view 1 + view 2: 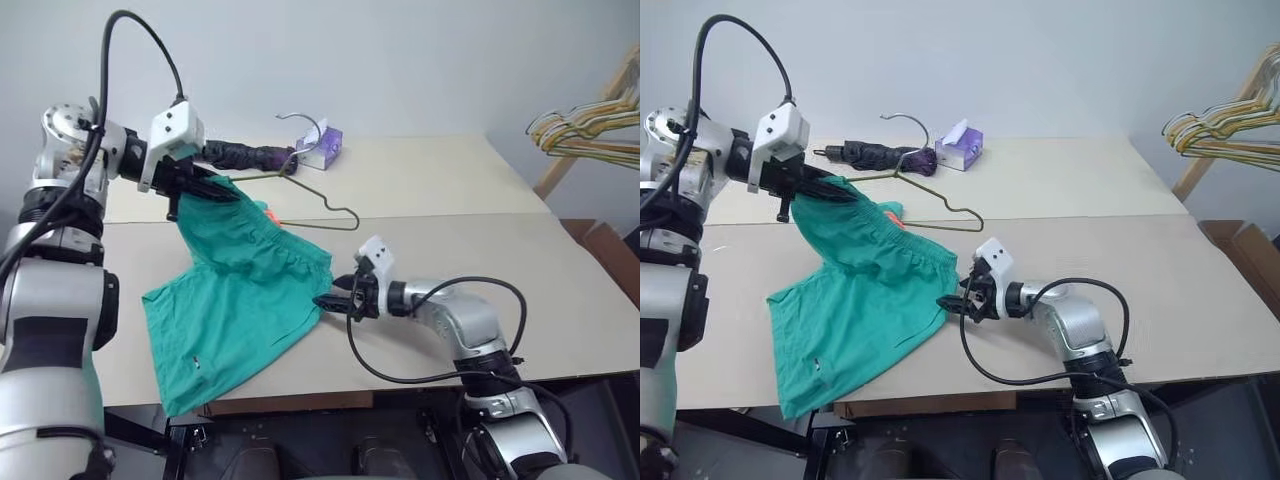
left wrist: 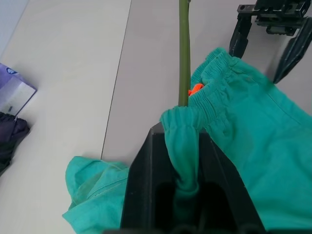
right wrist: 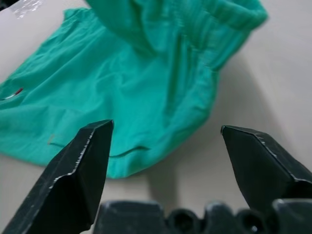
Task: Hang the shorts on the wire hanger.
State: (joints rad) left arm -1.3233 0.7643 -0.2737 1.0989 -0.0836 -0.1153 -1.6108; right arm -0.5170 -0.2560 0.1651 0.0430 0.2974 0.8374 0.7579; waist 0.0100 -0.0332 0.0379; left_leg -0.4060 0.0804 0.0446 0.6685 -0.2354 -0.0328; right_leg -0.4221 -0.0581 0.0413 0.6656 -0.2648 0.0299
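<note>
Shorts (image 1: 245, 290) pinched by left gripper (image 1: 205, 188) (waistband lifted)

Bare table (image 1: 560, 290) right of the shorts (image 1: 245, 300); umbrella (image 1: 245, 156), tissue box (image 1: 322, 146) beyond the wire hanger (image 1: 318, 200).

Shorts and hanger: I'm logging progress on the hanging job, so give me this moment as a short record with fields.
shorts: teal-green, waistband lifted at one end, the rest draped on the table
wire hanger: held up off the table at the left gripper, one end inside the pinched waistband; other end not yet in
left gripper: shut on the waistband, raised above the table
right gripper: open, low over the table at the shorts' right edge, holding nothing
also on table: dark folded umbrella, purple tissue box
</note>
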